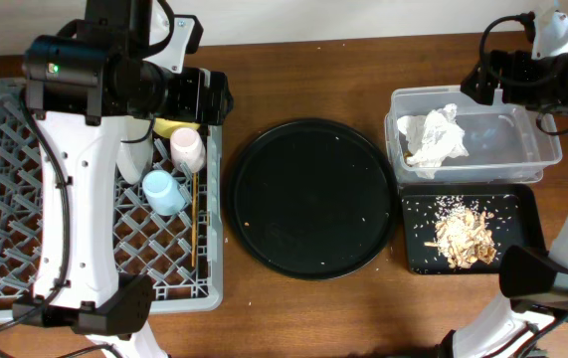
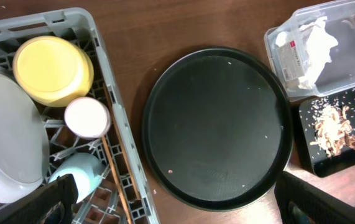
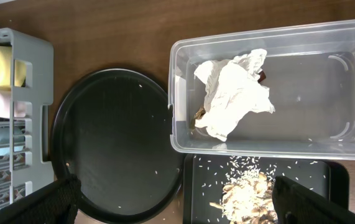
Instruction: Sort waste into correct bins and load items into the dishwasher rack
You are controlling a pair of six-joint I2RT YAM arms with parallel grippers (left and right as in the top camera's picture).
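The grey dishwasher rack (image 1: pixel 5 199) at the left holds the yellow bowl (image 2: pixel 53 70), pink cup (image 2: pixel 87 117), light-blue cup (image 2: pixel 78 174), grey-green plate (image 2: pixel 6 143) on edge and chopsticks (image 1: pixel 193 224). The white napkin (image 1: pixel 433 134) lies in the clear tub (image 1: pixel 522 139). The beige food scraps (image 1: pixel 466 237) lie in the shallow black tray (image 1: pixel 517 214). My left gripper (image 2: pixel 177 202) is open and empty, high over the rack's right edge. My right gripper (image 3: pixel 180 202) is open and empty, high above the tub.
A large round black tray (image 1: pixel 311 197) with a few crumbs sits mid-table between the rack and the bins. Both arm bases stand at the front edge. A pale wall runs along the table's back edge.
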